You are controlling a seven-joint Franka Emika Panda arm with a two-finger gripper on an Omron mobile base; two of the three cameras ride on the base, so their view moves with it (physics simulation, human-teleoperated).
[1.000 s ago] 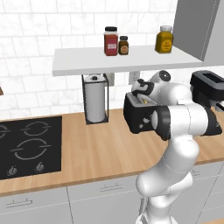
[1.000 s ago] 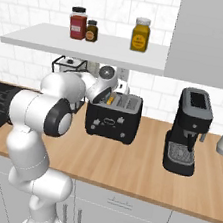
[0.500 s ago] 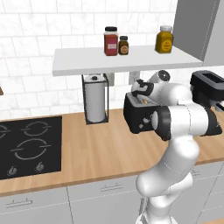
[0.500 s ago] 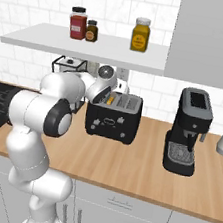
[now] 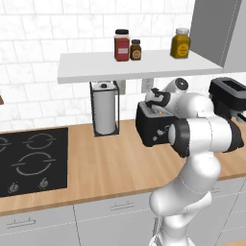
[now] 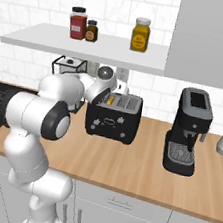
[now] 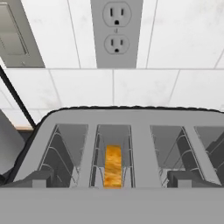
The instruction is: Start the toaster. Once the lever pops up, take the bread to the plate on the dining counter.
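Note:
The black toaster (image 5: pixel 151 129) (image 6: pixel 113 120) stands on the wood worktop against the tiled wall. A tan slice of bread (image 7: pixel 113 166) (image 6: pixel 110 100) sits low in its second slot from the left in the hand view. My gripper (image 7: pixel 111 181) (image 5: pixel 156 102) (image 6: pixel 106 93) hovers just above the toaster's top, open, with one dark fingertip (image 7: pixel 33 178) at each side of the slots and nothing between them. The plate and the dining counter are out of view.
A tall black coffee machine (image 6: pixel 189 130) stands right of the toaster. A paper towel holder (image 5: pixel 104 113) is to its left, and the black hob (image 5: pixel 29 161) further left. A white shelf (image 5: pixel 96 69) with jars hangs low overhead. A wall outlet (image 7: pixel 116 30) is behind.

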